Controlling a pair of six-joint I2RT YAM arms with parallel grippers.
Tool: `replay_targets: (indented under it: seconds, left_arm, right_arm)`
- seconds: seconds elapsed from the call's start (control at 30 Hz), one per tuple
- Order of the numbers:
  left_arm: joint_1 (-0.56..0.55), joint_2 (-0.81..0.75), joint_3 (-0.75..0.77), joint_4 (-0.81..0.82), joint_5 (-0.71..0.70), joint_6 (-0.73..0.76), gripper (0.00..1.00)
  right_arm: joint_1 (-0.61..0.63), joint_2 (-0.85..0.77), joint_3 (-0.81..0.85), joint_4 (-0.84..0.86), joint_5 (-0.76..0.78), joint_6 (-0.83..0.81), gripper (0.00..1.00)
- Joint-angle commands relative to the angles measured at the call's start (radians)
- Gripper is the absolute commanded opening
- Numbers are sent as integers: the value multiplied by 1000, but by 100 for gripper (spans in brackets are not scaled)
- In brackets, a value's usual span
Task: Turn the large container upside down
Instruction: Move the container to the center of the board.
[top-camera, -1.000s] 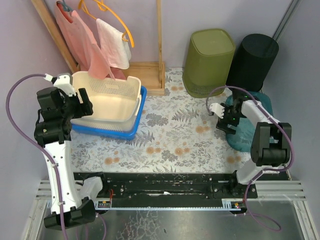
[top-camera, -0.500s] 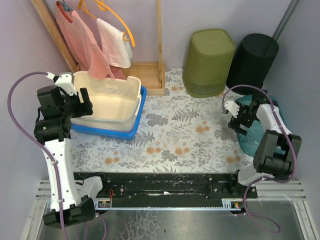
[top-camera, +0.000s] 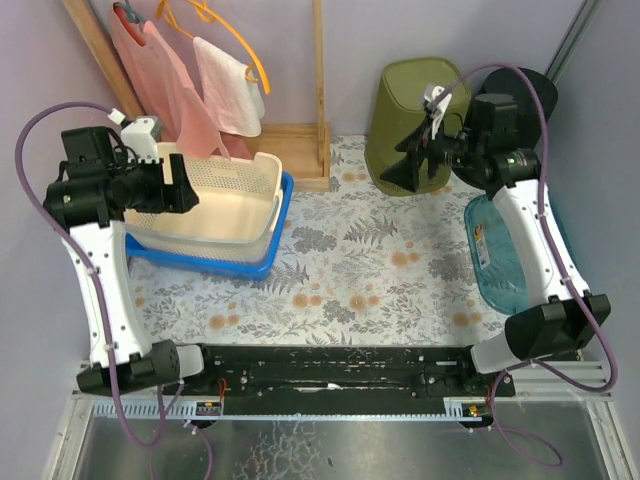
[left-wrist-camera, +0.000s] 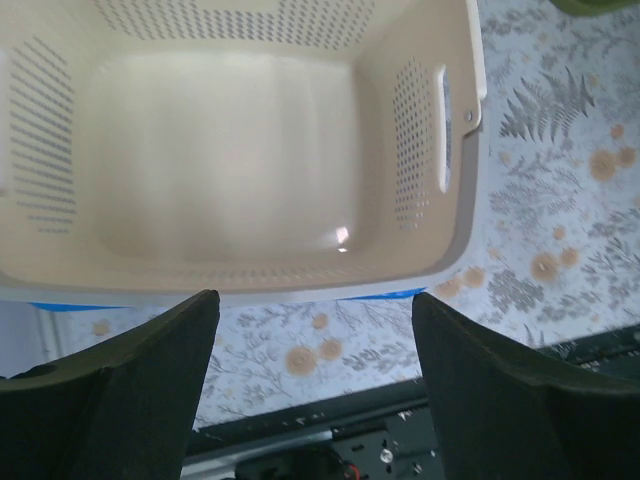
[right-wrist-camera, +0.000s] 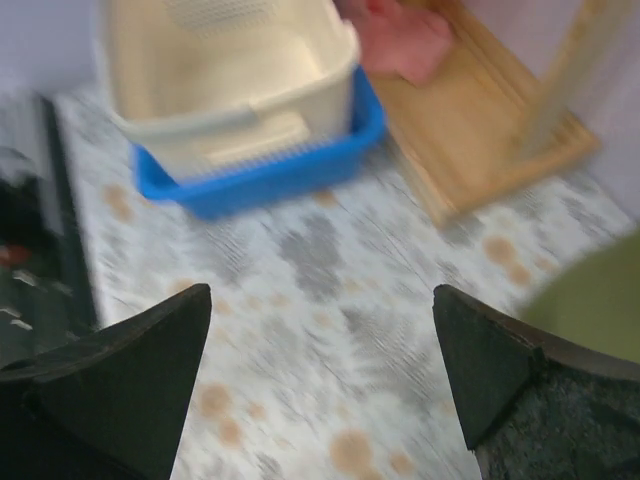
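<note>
Left gripper (top-camera: 175, 190): fingers apart, nothing between them; it hovers over the left end of the basket and its camera looks down into the basket.
Large container: in my judgement this is the cream basket (top-camera: 215, 190). It stands upright with the mouth up and nothing inside, nested in the blue tray (top-camera: 268, 252), at the back left of the desk (top-camera: 350, 285).
Handling: it seems to be thin perforated plastic, so probably light and a little flexible. The smooth walls may slip, and the tray may come up with it.
Where to hold: the rolled rim, or the handle slot (left-wrist-camera: 441, 125), one finger inside and one outside.
Right gripper (top-camera: 415, 165): fingers wide apart and empty, raised before the olive bin (top-camera: 400, 105), well apart from the basket.
</note>
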Motion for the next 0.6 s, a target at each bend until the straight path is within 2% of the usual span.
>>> replay_targets:
  seconds: [0.0, 0.03, 0.07, 0.1, 0.13, 0.2, 0.3, 0.33, 0.37, 0.43, 0.57]
  left_arm:
    - [27, 66, 71, -161, 109, 18, 77]
    - [33, 78, 88, -161, 110, 8, 77]
    - [42, 92, 101, -161, 115, -2, 77]
    - [57, 113, 112, -161, 129, -16, 77]
    - [81, 133, 122, -160, 147, -31, 76]
    - [143, 195, 138, -160, 196, -50, 75]
    - [262, 269, 160, -161, 309, -52, 75]
    - [290, 291, 167, -162, 332, -52, 75]
    - [310, 317, 175, -161, 343, -51, 75]
    - [347, 362, 181, -161, 377, -44, 75]
    - [404, 447, 194, -162, 443, -47, 75]
  right_arm:
    - [27, 46, -171, 705, -396, 923, 99]
    - [43, 33, -303, 1051, -387, 1291, 99]
    - [59, 35, -402, 1352, -362, 1507, 99]
    - [79, 50, -456, 1506, -338, 1637, 99]
    - [108, 71, -467, 1540, -321, 1696, 99]
    - [176, 94, -452, 1450, -294, 1666, 99]
    - [279, 58, -414, 1111, -163, 1352, 99]
    - [307, 65, -389, 1047, -144, 1291, 99]
    - [325, 84, -376, 1045, -133, 1302, 99]
    - [351, 125, -375, 1147, -95, 1375, 99]
    - [382, 226, -311, 1087, 55, 1351, 99]
